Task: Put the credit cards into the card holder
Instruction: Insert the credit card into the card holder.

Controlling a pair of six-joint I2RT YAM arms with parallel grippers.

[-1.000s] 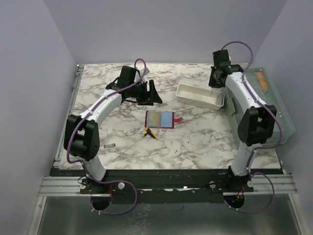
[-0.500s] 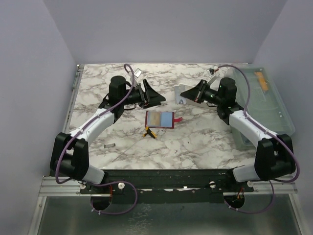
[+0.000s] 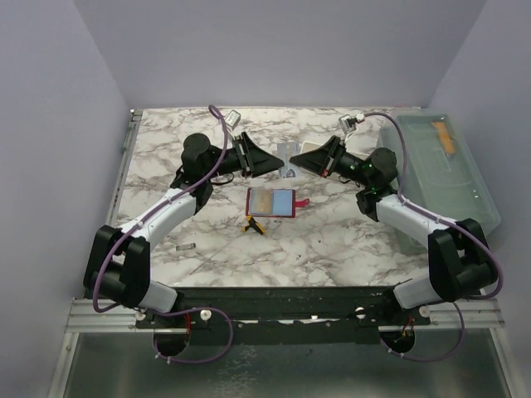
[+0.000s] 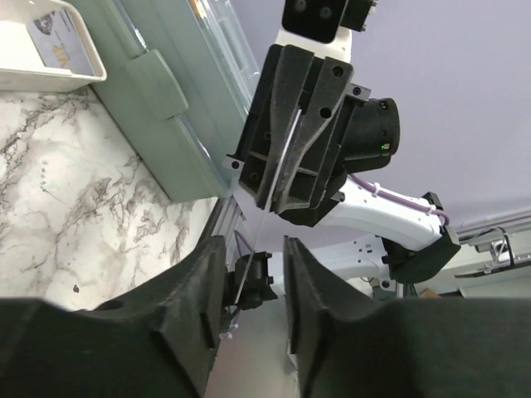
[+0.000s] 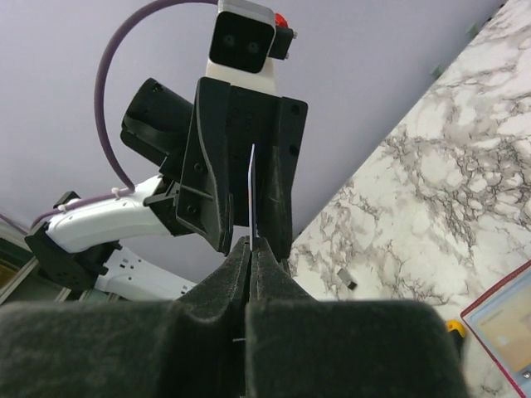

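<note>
The red card holder (image 3: 272,201) lies open on the marble table, showing a tan half and a blue half; its corner shows in the right wrist view (image 5: 504,325). My right gripper (image 3: 299,159) is shut on a pale credit card (image 3: 289,157) and holds it in the air above and behind the holder. In the right wrist view the card (image 5: 252,186) is edge-on above my shut right gripper (image 5: 251,245). My left gripper (image 3: 277,165) faces it, open. In the left wrist view my left gripper (image 4: 253,253) straddles the card's free edge (image 4: 264,203) without touching it.
A yellow-handled tool (image 3: 253,225) lies just in front of the holder. A large clear lidded bin (image 3: 448,170) stands at the right edge. A white tray (image 4: 50,76) with a printed card in it sits near the bin. A small grey piece (image 3: 187,246) lies front left.
The right arm swung from the tray to the table's middle with the card. The left gripper turned to face it. The card's end now sits between the open left fingers.
</note>
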